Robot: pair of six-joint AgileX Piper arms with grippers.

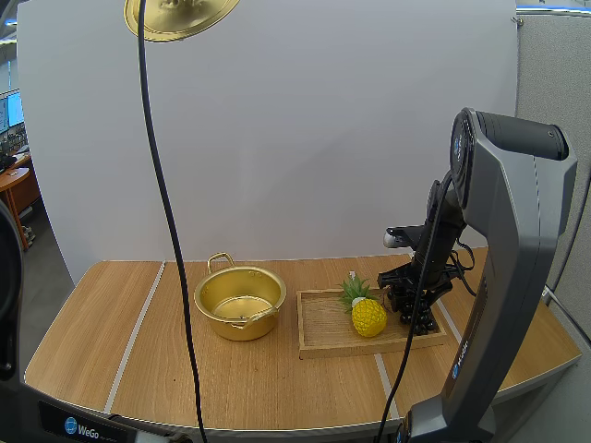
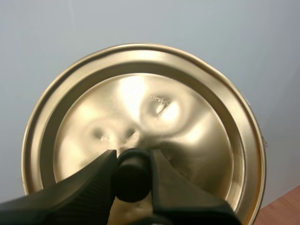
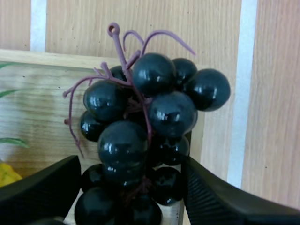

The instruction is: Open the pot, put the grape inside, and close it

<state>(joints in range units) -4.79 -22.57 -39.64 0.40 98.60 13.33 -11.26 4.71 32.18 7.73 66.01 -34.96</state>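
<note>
Left gripper point(image 2: 132, 157) was clamped on the black round knob point(image 2: 132, 183) of the round golden metal lid point(image 2: 140, 103), one finger on each side of the knob. It held the lid high above the table, well apart from the pot and to the pot's left in the high view.

Right gripper point(image 3: 131, 187) was down at the right end of the shallow rectangular wooden tray point(image 1: 323, 330). Its two fingers were open around the lower berries of the bunch of dark, glossy grapes point(image 3: 154, 112), one on each side. The bunch lay close to a corner of the tray, with its purple stem pointing away from the gripper.

The open golden metal pot point(image 1: 222, 323) stood on the light wooden table point(image 1: 111, 323), just beside the tray's left edge with a narrow gap between them. A small yellow toy pineapple with green leaves point(image 1: 367, 316) sat on the tray between the pot side and the right gripper, just beside that gripper.

Bare wood ran from the pot to the table's left edge. A free strip lay along the near edge in front of the pot and tray.

Counted: one pot with two handles, one lid, one tray, one pineapple, one bunch of grapes.
</note>
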